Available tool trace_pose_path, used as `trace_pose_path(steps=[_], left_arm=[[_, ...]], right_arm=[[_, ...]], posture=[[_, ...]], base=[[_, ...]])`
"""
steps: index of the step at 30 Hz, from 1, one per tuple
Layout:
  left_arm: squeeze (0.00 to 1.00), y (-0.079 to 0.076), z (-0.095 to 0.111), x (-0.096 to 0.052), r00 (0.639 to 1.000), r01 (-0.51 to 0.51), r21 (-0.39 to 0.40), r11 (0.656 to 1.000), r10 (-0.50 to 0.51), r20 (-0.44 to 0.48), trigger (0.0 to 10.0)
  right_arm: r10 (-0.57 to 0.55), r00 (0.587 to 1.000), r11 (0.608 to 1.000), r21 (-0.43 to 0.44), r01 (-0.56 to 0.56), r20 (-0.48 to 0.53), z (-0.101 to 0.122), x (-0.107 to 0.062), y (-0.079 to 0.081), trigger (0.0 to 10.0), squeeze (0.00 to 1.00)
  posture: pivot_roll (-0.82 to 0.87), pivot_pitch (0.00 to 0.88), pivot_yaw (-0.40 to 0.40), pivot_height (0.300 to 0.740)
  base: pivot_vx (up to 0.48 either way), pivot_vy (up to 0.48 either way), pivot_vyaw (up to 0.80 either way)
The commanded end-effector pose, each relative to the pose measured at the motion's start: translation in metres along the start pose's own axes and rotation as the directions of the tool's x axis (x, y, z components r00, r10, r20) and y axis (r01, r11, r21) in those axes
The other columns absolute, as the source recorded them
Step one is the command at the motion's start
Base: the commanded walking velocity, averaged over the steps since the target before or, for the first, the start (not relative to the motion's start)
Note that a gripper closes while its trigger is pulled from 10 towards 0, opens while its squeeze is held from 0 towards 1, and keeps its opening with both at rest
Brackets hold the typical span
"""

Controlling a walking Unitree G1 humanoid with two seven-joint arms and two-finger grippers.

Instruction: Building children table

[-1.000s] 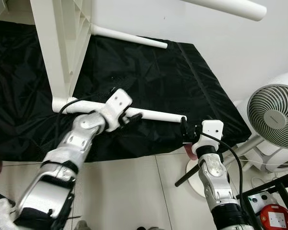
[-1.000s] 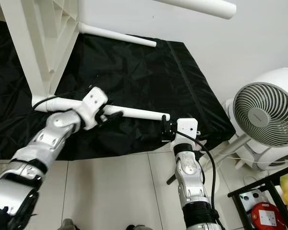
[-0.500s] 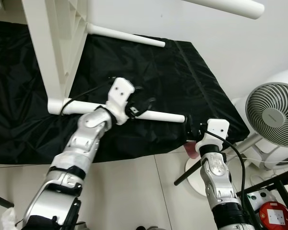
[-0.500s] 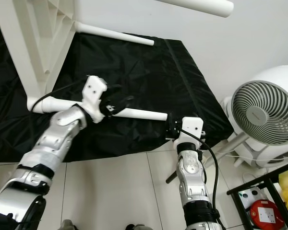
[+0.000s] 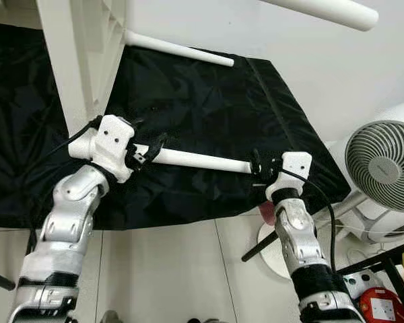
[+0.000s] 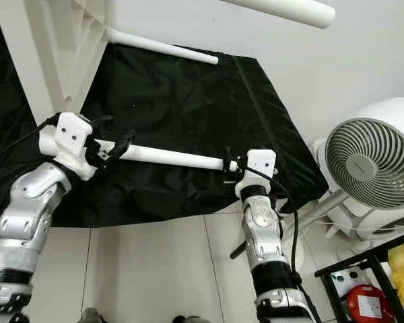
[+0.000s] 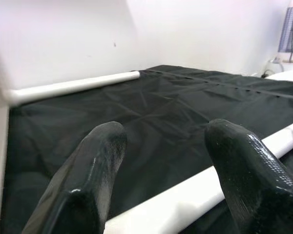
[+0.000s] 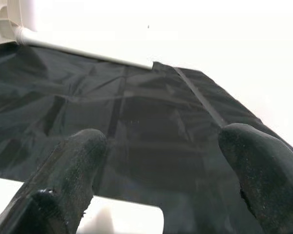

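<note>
The white children's table point(image 5: 74, 60) lies on its side on a black cloth point(image 5: 209, 101). Its near leg point(image 5: 195, 160) sticks out level to the right. My left gripper point(image 5: 148, 149) is open, its fingers straddling this leg close to the table frame. In the left wrist view the leg point(image 7: 185, 200) runs below the spread fingers point(image 7: 102, 161). My right gripper point(image 5: 256, 169) is open at the leg's free end, and that end point(image 8: 132, 222) shows low between its fingers point(image 8: 78, 161). A second leg point(image 5: 178, 48) lies at the back and a third leg point(image 5: 323, 10) juts out overhead.
A white standing fan point(image 5: 384, 161) and its base are close to my right arm. A black rack with a red item point(image 5: 384, 306) sits at the lower right. Tiled floor point(image 5: 168, 269) lies in front of the cloth's edge.
My left gripper has slid left along the near leg toward the table frame. My right gripper has risen slightly to the leg's free end. The camera has shifted a little.
</note>
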State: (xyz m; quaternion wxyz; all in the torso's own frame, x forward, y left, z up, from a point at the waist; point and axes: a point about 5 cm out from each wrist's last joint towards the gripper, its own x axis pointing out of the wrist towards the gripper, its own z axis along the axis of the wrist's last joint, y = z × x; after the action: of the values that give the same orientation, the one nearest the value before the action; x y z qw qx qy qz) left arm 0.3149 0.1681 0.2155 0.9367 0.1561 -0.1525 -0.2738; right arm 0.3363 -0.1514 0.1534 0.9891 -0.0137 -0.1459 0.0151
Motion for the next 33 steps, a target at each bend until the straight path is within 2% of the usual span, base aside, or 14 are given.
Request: trace_pose_path(steps=[1,6,9,10,11,12,13,16,22,24,25,26,31,33], left_arm=[[0.0,0.005,0.0,-0.003,0.993,-0.12,0.012,0.993,0.12,-0.009,10.0],[0.0,0.016,-0.004,-0.025,0.981,-0.189,0.037,0.981,0.191,-0.044,10.0],[0.0,0.02,-0.008,-0.031,0.973,-0.222,0.023,0.975,0.223,-0.056,10.0],[0.0,0.026,-0.015,-0.038,0.956,-0.287,-0.011,0.958,0.285,-0.068,10.0],[0.0,0.026,-0.015,-0.038,0.956,-0.287,-0.011,0.958,0.285,-0.068,10.0],[0.0,0.029,-0.024,-0.045,0.933,-0.356,-0.044,0.933,0.352,-0.081,10.0],[0.0,0.029,-0.024,-0.045,0.933,-0.356,-0.044,0.933,0.352,-0.081,10.0],[0.0,0.025,-0.04,-0.051,0.891,-0.451,-0.096,0.887,0.441,-0.113,10.0],[0.0,0.005,-0.054,-0.038,0.897,-0.436,-0.17,0.884,0.412,-0.158,10.0],[0.0,-0.004,-0.056,-0.023,0.918,-0.393,-0.209,0.896,0.366,-0.154,10.0],[0.0,-0.004,-0.056,-0.023,0.918,-0.393,-0.209,0.896,0.366,-0.154,10.0],[0.0,-0.008,-0.06,-0.011,0.923,-0.378,-0.22,0.899,0.348,-0.163,10.0],[0.0,-0.008,-0.062,-0.005,0.919,-0.387,-0.212,0.897,0.356,-0.17,10.0],[0.0,0.002,-0.065,-0.005,0.885,-0.46,-0.202,0.865,0.426,-0.189,10.0]], right_arm=[[-0.014,1.0,1.0,-0.019,0.013,-0.004,-0.002,-0.001,-0.009,10.0,0.0],[0.013,1.0,0.999,-0.049,-0.013,0.0,-0.001,0.006,-0.009,10.0,0.0],[0.019,1.0,0.998,-0.057,-0.019,-0.003,-0.001,0.007,-0.009,10.0,0.0],[0.023,1.0,0.997,-0.07,-0.024,-0.008,-0.004,0.006,-0.008,10.0,0.0],[0.023,1.0,0.997,-0.07,-0.024,-0.008,-0.004,0.006,-0.008,10.0,0.0],[0.026,1.0,0.996,-0.08,-0.027,-0.016,-0.007,0.005,-0.007,10.0,0.0],[0.026,1.0,0.996,-0.08,-0.027,-0.016,-0.007,0.005,-0.007,10.0,0.0],[0.025,0.999,0.994,-0.101,-0.029,-0.042,-0.017,-0.002,-0.006,10.0,0.0],[0.014,0.998,0.993,-0.113,-0.02,-0.056,-0.025,-0.011,-0.008,10.0,0.0],[-0.003,0.999,0.993,-0.118,-0.002,-0.047,-0.025,-0.012,-0.009,10.0,0.0],[-0.003,0.999,0.993,-0.118,-0.002,-0.047,-0.025,-0.012,-0.009,10.0,0.0],[-0.021,0.999,0.991,-0.133,0.017,-0.026,-0.021,-0.011,-0.011,10.0,0.0],[-0.04,0.999,0.989,-0.142,0.038,-0.009,-0.02,-0.012,-0.014,10.0,0.0],[-0.064,0.998,0.986,-0.156,0.064,0.005,-0.019,-0.016,-0.02,10.0,0.0]], posture=[[0.09,0.061,-0.195,0.74],[0.1,0.034,-0.199,0.74],[0.1,0.024,-0.202,0.74],[0.1,0.024,-0.202,0.74],[0.1,0.024,-0.202,0.74],[0.11,0.008,-0.202,0.74],[0.11,0.008,-0.202,0.74],[0.11,0.0,-0.198,0.74],[0.08,0.0,-0.171,0.74],[0.05,0.0,-0.144,0.74],[0.05,0.0,-0.144,0.74],[-0.01,0.0,-0.092,0.74],[-0.03,0.0,-0.072,0.74],[-0.07,0.0,-0.043,0.74]], base=[[0.0,0.0,0.0],[0.0,0.0,0.0],[0.0,0.0,0.0],[0.0,0.0,0.0],[0.0,0.0,0.0],[0.0,0.0,0.0],[0.0,0.0,0.0],[0.0,0.0,0.0],[0.0,0.0,0.0],[0.0,0.0,0.0],[0.0,0.0,0.0],[0.0,0.0,0.0],[0.0,0.0,0.0],[0.0,0.0,0.0]])
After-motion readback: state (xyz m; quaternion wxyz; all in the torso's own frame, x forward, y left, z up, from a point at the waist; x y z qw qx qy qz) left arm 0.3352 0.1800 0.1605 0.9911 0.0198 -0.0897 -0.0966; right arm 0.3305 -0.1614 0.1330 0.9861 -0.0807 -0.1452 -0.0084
